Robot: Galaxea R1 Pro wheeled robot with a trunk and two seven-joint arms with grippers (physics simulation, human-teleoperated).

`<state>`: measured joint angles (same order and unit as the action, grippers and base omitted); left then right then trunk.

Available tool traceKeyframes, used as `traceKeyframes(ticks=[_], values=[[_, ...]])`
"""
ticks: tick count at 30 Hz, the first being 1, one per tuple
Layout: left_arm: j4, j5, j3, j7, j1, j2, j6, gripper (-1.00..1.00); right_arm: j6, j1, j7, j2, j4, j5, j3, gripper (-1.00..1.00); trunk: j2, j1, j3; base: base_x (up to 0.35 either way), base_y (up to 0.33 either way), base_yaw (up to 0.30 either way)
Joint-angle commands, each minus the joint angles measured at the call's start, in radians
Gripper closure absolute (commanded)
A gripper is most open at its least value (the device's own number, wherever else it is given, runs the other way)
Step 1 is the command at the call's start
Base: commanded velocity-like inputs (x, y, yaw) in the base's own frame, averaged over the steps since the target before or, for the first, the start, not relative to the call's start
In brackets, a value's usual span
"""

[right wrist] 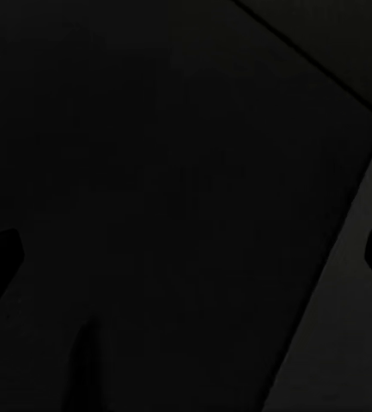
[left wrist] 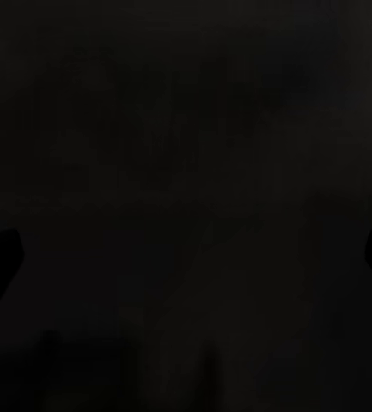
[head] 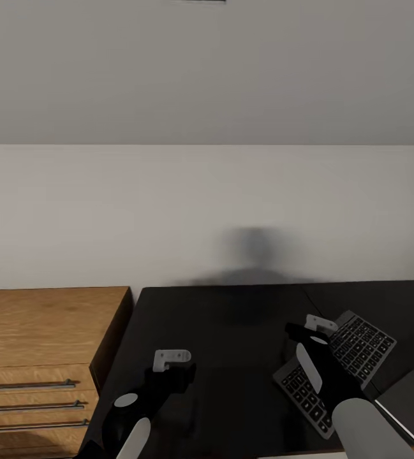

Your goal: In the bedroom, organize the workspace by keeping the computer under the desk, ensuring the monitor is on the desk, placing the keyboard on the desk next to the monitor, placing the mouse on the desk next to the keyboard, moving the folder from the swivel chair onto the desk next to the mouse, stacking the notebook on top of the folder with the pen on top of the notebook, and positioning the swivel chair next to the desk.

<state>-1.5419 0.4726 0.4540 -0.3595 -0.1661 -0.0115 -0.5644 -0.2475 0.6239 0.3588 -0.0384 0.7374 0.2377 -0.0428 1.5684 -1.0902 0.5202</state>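
Head view shows our keyboard lying askew on the black counter under our right hand, both hands' spread we cannot tell, with monitor, mouse and folder placement apparently left to do.

Head cam: we look forward and down from above the black counter, facing the white wall behind it; wooden drawer chest sits just beside the counter's end, keyboard lies on the counter. Both wrist cams: we look straight at the counter top from very close, near-black frames. Right wrist picks up a counter seam. All three views share the counter surface.
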Motion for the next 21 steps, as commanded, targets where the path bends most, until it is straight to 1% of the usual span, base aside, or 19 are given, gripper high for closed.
traceKeyframes(ticks=[1, 21], values=[[-0.001, 0.011, 0.003, -0.010, -0.001, -0.001, -0.002, -1.00, -0.004, 0.000, 0.005, -0.001, 0.002, 0.007, 0.001, -1.00, 0.001, 0.000, 0.001, 0.009, 0.000, 0.000], [-0.004, 0.011, 0.002, -0.011, -0.001, 0.001, -0.001, -1.00, -0.003, 0.000, 0.008, 0.001, 0.006, -0.009, 0.001, -1.00, 0.001, 0.000, 0.001, 0.001, 0.000, 0.000]])
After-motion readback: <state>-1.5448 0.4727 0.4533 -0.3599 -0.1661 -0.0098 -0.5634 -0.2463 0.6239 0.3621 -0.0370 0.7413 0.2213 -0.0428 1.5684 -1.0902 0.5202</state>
